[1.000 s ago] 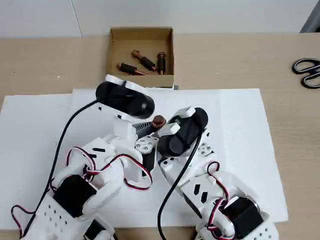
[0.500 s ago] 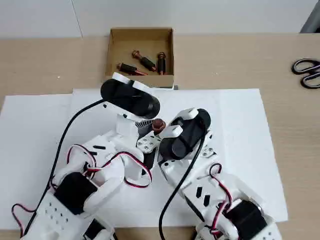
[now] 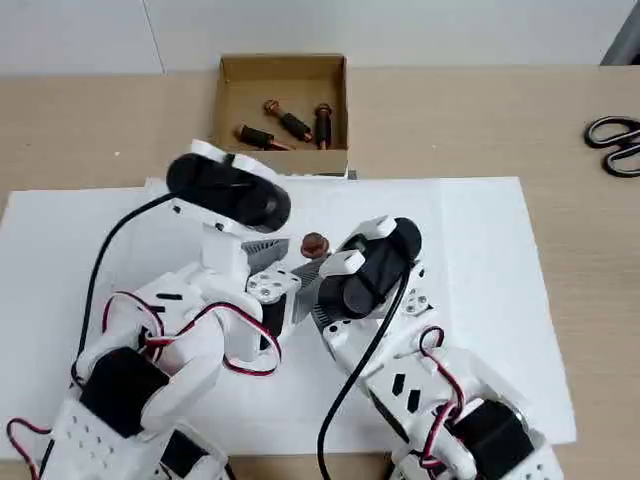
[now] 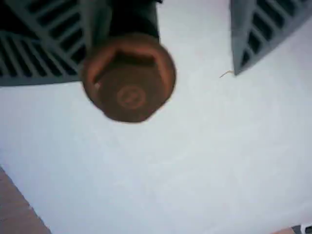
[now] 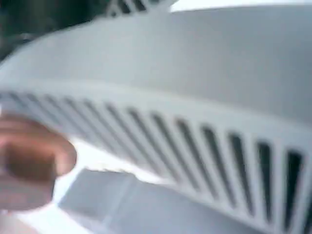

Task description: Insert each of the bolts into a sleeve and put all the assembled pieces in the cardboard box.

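Left arm leans in from near left, its end effector (image 3: 266,250) just left of the bolt (image 3: 314,245), fingers spread wide. Right arm comes in from near right, bent low, its end effector (image 3: 308,270) pinched on the bolt. The bolt stands head-up over the middle of the white sheet (image 3: 480,230). Cardboard box (image 3: 282,60) sits far, on the wooden surface (image 3: 450,120), with three assembled pieces (image 3: 290,122) inside. Scissors (image 3: 612,145) lie at far right. Pale wall behind.
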You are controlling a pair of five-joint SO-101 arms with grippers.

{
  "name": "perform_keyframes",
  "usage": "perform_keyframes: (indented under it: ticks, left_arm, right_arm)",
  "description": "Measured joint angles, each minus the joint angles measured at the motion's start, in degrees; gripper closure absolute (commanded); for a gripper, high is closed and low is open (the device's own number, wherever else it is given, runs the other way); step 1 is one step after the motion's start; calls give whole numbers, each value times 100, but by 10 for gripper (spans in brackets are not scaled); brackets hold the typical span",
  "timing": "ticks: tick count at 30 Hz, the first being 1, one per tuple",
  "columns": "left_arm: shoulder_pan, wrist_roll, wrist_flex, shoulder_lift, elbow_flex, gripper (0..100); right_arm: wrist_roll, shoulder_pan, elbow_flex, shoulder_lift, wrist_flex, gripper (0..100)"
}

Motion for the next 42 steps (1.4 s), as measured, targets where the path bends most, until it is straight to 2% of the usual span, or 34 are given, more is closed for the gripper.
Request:
perform_keyframes:
  ticks: [12,24,28,30,39,42]
  left_arm:
    - [18,-9,114,9,-308,819]
    - [26,0,844,9,-747,821]
    - [-18,-18,1002,0,-1020,915]
    - [-237,-26,1081,0,-1064,994]
    - [-2224,-677,1415,0,-1037,994]
    - [-2760,-835,1459,-35,-633,994]
  right_arm:
    - [0,9,18,-9,0,995]
    - [0,9,132,0,0,995]
    - [0,9,132,0,0,995]
    - [0,9,132,0,0,995]
    - [0,334,325,0,0,995]
    - [0,492,360,0,-35,995]
